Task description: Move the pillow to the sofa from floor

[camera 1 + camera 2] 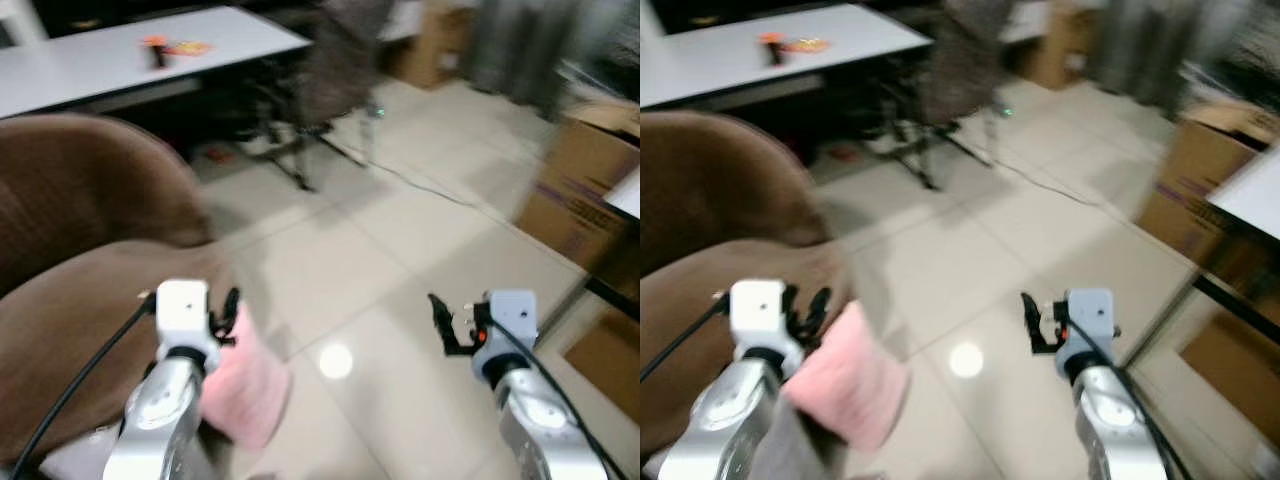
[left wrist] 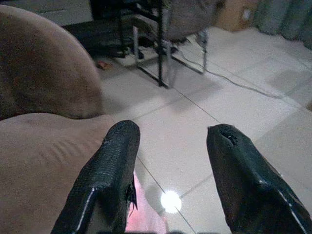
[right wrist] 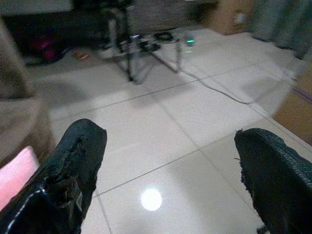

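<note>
Below my head camera, the soft pink pillow [image 1: 845, 385] leans against the front of the brown upholstered sofa [image 1: 70, 300], resting on the pale glossy floor tiles [image 1: 400, 260]. My left gripper [image 1: 225, 315] hovers just above the pillow, its two black fingers [image 2: 105, 170] spread wide with nothing between them. My right gripper [image 1: 440, 322] hangs over bare tile, well apart from the pillow, fingers [image 3: 73, 165] likewise wide and empty. Beyond stand a white table [image 1: 120, 55], a grey chair on metal legs [image 1: 330, 70] and brown cardboard boxes [image 1: 585, 190], all blurred
</note>
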